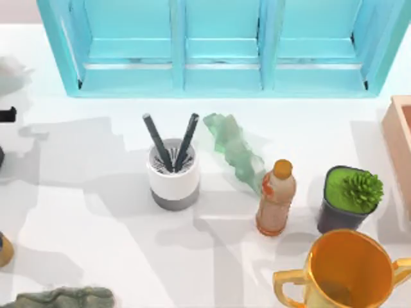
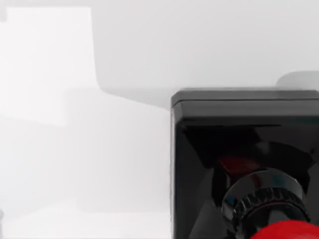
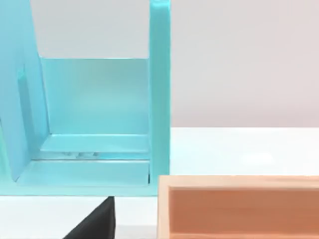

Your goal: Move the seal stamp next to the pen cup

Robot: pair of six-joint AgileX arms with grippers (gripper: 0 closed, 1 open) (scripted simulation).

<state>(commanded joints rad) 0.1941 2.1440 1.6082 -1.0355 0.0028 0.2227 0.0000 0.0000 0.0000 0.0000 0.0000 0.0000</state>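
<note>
Three views are examined in turn. From above, the pen cup (image 1: pixel 173 173) is seen upright near the table's middle, two black pens leaning out of it; bare table (image 1: pixel 96 212) lies open on its left and front. To its right a pale green crumpled piece (image 1: pixel 235 151) is noted, then an orange-capped bottle (image 1: pixel 276 197), a potted plant (image 1: pixel 350 199) and a large orange two-handled cup (image 1: pixel 347 273). A turquoise shelf unit (image 1: pixel 221 48) bounds the far edge.

From the left wrist, the seal stamp (image 2: pixel 244 164) is seen close below the camera, black base on the white surface, red knob at the frame's edge. The finger state of the left gripper cannot be told, nor any grasp. The stamp is not found beside the cup, so delivery is judged outstanding.

From the right wrist, the shelf unit and a tan box (image 3: pixel 239 206) are recorded; that arm appears parked at the right.
</note>
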